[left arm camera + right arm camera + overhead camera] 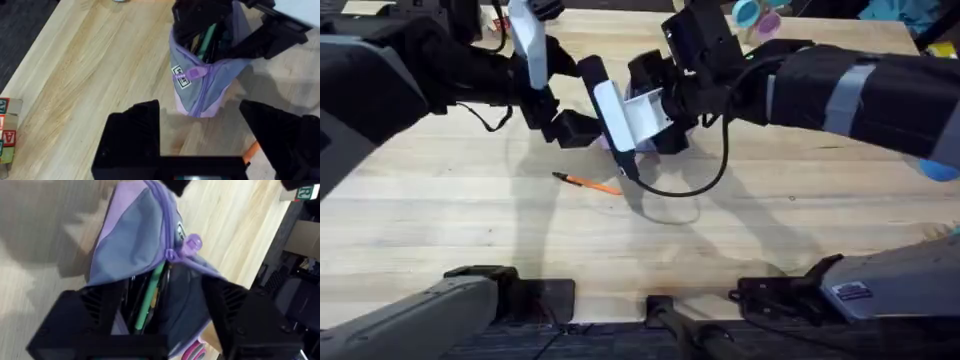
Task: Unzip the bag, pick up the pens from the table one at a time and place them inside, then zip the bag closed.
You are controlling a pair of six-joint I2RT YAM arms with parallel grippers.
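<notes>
Planks of pale wood make up the one table (800,230), where two arms meet over a single lavender bag (205,82), mostly hidden overhead behind them. The right gripper (160,315) is open around the bag's open rim, a green pen (150,297) showing inside among darker shapes hard to make out. The left gripper (200,130) hangs wide open and empty just before the bag, and one orange pen (588,182) lies nearby.

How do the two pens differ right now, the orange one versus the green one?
The orange pen lies flat on the table, outside the bag; the green pen stands inside the open bag. The orange one has a dark tip; the green one's tip is hidden. Both are thin.
</notes>
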